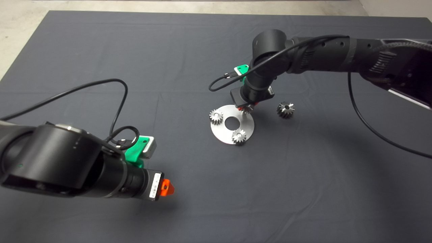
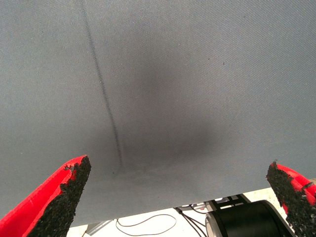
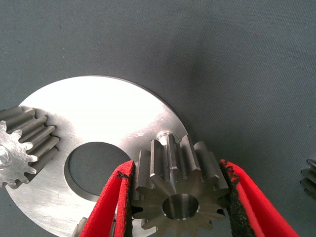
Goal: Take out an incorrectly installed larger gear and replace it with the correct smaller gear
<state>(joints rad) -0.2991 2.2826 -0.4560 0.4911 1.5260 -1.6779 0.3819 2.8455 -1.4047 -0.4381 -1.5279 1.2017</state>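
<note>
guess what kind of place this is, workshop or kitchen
Probably a robot test bench in a lab: a dark mat on a table, steel gears on a metal disc, bare floor beyond.

Desk: covered by dark grey mat (image 1: 101, 44), faintly creased. Floor: pale beige concrete (image 1: 20, 30), visible beyond the mat's far and left edges. Lighting: even, soft shadows.

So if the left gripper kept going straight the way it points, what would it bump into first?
Probably just the dark mat. The left gripper has its jaws wide open with only bare cloth ahead. No gear lies in its line, though how far off the mat is cannot be judged.
</note>
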